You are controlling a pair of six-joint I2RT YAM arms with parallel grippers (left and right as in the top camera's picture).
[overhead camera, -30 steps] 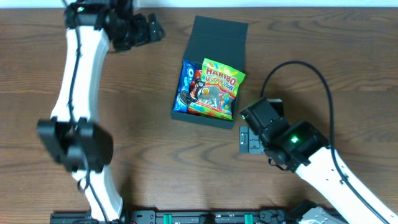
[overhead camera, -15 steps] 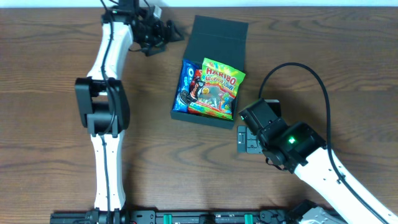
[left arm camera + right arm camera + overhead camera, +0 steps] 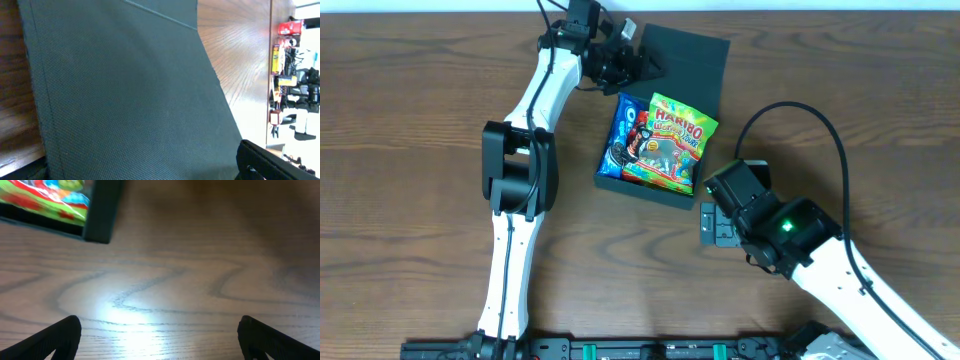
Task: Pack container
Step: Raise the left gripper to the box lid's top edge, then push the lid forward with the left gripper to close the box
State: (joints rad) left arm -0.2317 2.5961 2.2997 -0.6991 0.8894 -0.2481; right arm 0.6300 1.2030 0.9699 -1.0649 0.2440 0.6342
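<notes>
The container point(image 3: 646, 189) is a dark teal-black box in mid table with its flap lid point(image 3: 690, 60) open at the back. Inside lie a green Haribo packet point(image 3: 675, 140) and a blue Oreo packet point(image 3: 623, 135). My left gripper point(image 3: 638, 62) is at the lid's left edge. In the left wrist view the lid point(image 3: 125, 90) fills the frame, and one finger point(image 3: 272, 162) shows far to the right, so the jaws are open. My right gripper point(image 3: 712, 225) is open and empty point(image 3: 157, 325) over bare table just off the box's front right corner point(image 3: 102, 210).
The wooden table point(image 3: 410, 150) extends left and right of the box. The left arm point(image 3: 520, 170) runs up the table's left half. A black cable point(image 3: 820, 120) loops above the right arm. Shelves with clutter point(image 3: 295, 60) stand beyond the table.
My left arm has swung right along the back of the table to the lid's left edge. The lid has shifted slightly right. The right gripper has barely moved.
</notes>
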